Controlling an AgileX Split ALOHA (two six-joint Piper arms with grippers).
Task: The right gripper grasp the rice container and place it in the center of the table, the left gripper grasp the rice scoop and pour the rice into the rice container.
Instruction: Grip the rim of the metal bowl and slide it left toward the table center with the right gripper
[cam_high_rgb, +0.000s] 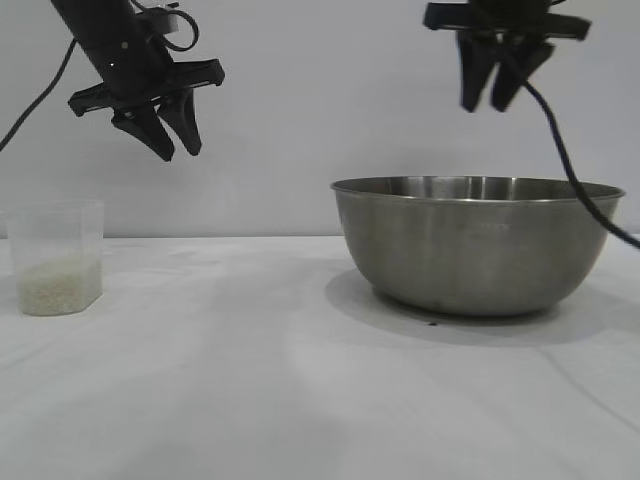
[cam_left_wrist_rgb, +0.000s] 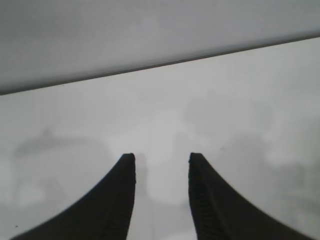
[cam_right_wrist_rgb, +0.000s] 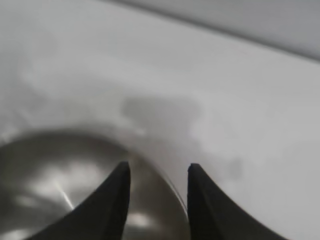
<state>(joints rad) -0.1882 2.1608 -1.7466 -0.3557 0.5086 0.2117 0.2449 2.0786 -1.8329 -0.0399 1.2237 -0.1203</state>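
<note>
Presently the right claw (cam_high_rgb: 493, 100) hangs in the air above the steel bowl (cam_high_rgb: 477, 245), pointing almost straight down, clear of the rim. Its two fingers stand partly apart with nothing between them. Seen from the right wrist, the fingertips (cam_right_wrist_rgb: 122, 172) frame the far right part of the bowl's rim and a patch of bare table (cam_right_wrist_rgb: 240, 100) beyond; there is no contact with the bowl (cam_right_wrist_rgb: 60, 185).

The left claw (cam_high_rgb: 178, 150) is held high at the left side, tilted down and inward, above and a little to the right of the plastic cup (cam_high_rgb: 58, 257). Its fingers are also narrowly parted and empty. The left wrist view shows the fingertips (cam_left_wrist_rgb: 127, 165) over plain white table (cam_left_wrist_rgb: 225, 100) only.

The bowl sits on the table (cam_high_rgb: 250, 380) at the right of the exterior view. Faint lettering marks its side, too dim to read. The cup stands upright at the far left, well apart from the bowl, with a shallow layer of white rice (cam_high_rgb: 58, 285) in its bottom. No label shows on the cup.
</note>
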